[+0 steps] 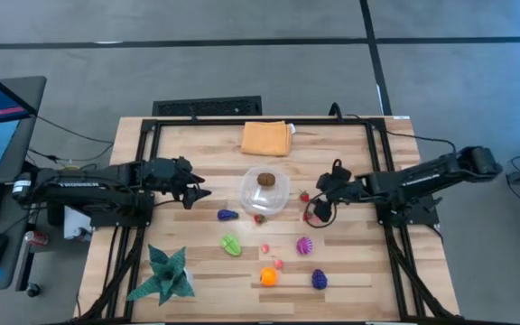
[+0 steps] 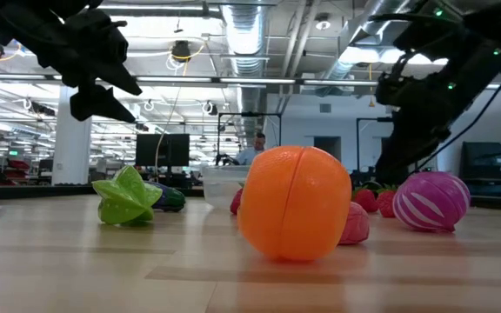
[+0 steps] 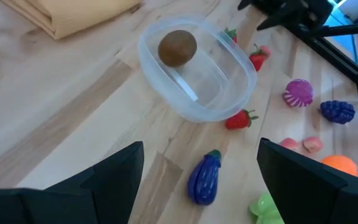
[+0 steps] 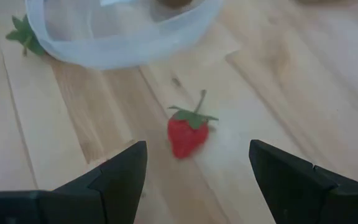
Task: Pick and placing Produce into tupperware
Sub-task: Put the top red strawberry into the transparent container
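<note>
A wooden counter (image 1: pixel 332 271) seen from above, with two dark robot arms reaching in from either side toward a small clear tupperware (image 1: pixel 278 200) near the middle. The right end effector (image 1: pixel 318 195) hovers just beside the container, its two fingers spread apart and empty; its wrist camera looks down on a small red strawberry (image 4: pixel 187 134) lying on the wood between those fingers, close to the container's rim (image 4: pixel 114 55). The step in hand appears to be picking up this strawberry — the next move would call for lowering straight over it, closing gently on so small a piece, then lifting it over the rim and letting go inside. The left end effector (image 1: pixel 193 191) waits on the other side of the container, fingers also open and holding nothing. The tupperware holds one item so far, a round brown fruit (image 3: pixel 178 47); the rest of its floor is bare. Another strawberry (image 3: pixel 240 118) touches its outer wall, and two more (image 3: pixel 259 57) lie just beyond it. Still loose on the counter are a dark purple eggplant (image 1: pixel 227 215), a green star-shaped fruit (image 1: pixel 231 245), a striped magenta piece (image 1: pixel 305 245), an orange fruit (image 1: pixel 268 276), a dark purple berry cluster (image 1: pixel 319 279) and two small pink pieces (image 3: pixel 298 144). Most of the task seems yet to be done. A folded orange cloth (image 1: pixel 266 138) lies behind the container, and a green spiky plant (image 1: pixel 163 274) sits near the front left corner.
</note>
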{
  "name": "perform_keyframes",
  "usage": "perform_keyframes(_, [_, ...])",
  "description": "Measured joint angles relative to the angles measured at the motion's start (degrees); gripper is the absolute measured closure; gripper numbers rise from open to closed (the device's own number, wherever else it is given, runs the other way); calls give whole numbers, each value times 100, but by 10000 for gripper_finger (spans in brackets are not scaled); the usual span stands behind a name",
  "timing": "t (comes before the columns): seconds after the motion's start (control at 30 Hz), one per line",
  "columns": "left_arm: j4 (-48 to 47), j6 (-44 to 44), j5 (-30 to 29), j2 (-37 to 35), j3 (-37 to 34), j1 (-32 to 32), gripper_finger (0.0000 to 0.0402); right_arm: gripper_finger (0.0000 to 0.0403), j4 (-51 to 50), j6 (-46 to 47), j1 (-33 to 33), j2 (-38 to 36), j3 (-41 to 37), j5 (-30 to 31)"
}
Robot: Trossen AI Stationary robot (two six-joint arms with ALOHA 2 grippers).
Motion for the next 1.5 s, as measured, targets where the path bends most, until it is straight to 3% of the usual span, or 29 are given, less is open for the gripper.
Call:
perform_keyframes(0.53, [-5,59,-64,2,0,0,100,97,258,313,-13,1414,494,-140])
perform_keyframes(0.83, [-4,59,-93,2,0,0,100,100,369,422,-13,1585,515,-96])
perform_keyframes(1.07, [-4,59,-158,2,2,0,100,128,394,458,-182,1635,515,-42])
perform_keyframes(1.5, [-5,89,-243,4,7,0,100,138,577,420,-389,1856,517,-459])
